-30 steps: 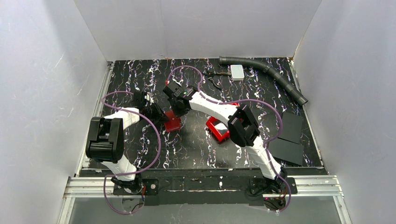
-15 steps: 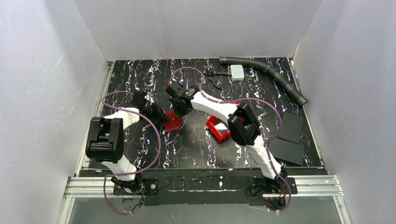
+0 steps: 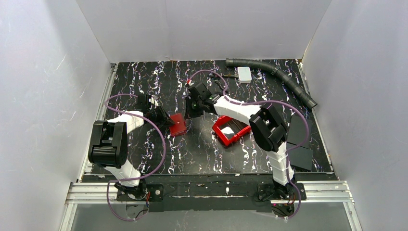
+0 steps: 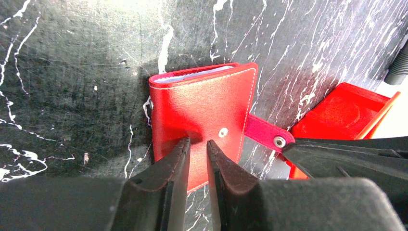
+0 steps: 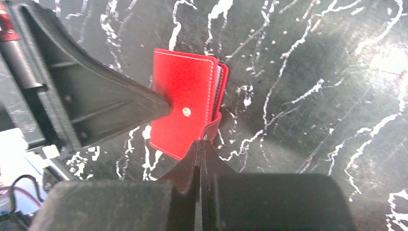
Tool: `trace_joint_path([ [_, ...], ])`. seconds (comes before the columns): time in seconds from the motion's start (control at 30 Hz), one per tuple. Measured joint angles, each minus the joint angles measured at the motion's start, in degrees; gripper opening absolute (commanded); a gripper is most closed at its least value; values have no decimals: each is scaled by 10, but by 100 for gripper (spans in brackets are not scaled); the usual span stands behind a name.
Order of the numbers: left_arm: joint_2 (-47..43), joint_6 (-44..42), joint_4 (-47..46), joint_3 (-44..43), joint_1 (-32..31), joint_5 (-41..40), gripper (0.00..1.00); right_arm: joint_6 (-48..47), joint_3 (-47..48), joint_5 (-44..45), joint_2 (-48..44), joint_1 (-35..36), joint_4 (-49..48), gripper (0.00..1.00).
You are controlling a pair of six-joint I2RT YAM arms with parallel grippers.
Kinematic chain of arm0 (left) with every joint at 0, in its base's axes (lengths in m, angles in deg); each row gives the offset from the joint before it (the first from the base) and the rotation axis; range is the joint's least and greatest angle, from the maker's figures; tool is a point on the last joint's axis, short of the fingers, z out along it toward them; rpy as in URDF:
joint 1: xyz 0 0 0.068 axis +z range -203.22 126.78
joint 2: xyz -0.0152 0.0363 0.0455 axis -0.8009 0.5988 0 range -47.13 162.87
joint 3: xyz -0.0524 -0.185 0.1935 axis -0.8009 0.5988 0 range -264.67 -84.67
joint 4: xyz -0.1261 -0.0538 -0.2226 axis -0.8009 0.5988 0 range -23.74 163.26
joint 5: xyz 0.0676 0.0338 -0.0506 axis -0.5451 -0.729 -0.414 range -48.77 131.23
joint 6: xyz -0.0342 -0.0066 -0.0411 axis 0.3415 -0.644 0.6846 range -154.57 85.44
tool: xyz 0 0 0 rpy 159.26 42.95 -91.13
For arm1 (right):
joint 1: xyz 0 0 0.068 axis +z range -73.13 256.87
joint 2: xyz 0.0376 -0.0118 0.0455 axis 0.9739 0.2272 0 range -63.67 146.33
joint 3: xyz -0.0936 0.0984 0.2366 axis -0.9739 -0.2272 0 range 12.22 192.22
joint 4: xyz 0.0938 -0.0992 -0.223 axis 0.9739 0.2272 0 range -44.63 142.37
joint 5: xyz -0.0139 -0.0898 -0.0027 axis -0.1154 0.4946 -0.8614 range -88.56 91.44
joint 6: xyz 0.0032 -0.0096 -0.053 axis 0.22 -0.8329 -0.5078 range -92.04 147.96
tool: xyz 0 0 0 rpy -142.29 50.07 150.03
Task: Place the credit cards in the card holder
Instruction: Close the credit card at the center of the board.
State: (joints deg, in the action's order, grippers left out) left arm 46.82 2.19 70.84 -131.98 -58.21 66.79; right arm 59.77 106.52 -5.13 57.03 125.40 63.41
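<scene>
The card holder (image 3: 177,124) lies folded on the marbled table, a small red wallet (image 4: 202,115) with its snap strap (image 4: 264,134) stretched out to the right. Pale edges of credit cards (image 4: 192,75) show between its covers, and again as a pale card edge (image 5: 219,82) in the right wrist view. My left gripper (image 4: 197,142) rests its tips on the cover, jaws a narrow gap apart with nothing between them. My right gripper (image 5: 201,142) is shut, its tips at the strap's end (image 5: 211,126). I cannot tell whether it pinches the strap.
A bright red bin (image 3: 231,130) stands right of the wallet, under the right forearm. A white block (image 3: 244,73) and a grey hose (image 3: 276,72) lie at the back. Black sheets (image 3: 296,139) lie at the right edge. White walls enclose three sides.
My right gripper closed and turned, its tips staying near the wallet. The red bin is now more exposed. The left gripper and wallet stayed put.
</scene>
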Motion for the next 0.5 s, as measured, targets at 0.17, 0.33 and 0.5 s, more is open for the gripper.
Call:
trace_joint_path([
  [0.17,-2,-7,5,-2,0,0,21,16,-24,-38,-8,-4,-60,1],
  [0.33,-3,-12,10,-3,0,-1,18,32,-32,-88,-7,-9,-98,1],
  [0.5,-3,-13,11,-3,0,-1,17,41,-33,-122,5,-15,-120,1],
])
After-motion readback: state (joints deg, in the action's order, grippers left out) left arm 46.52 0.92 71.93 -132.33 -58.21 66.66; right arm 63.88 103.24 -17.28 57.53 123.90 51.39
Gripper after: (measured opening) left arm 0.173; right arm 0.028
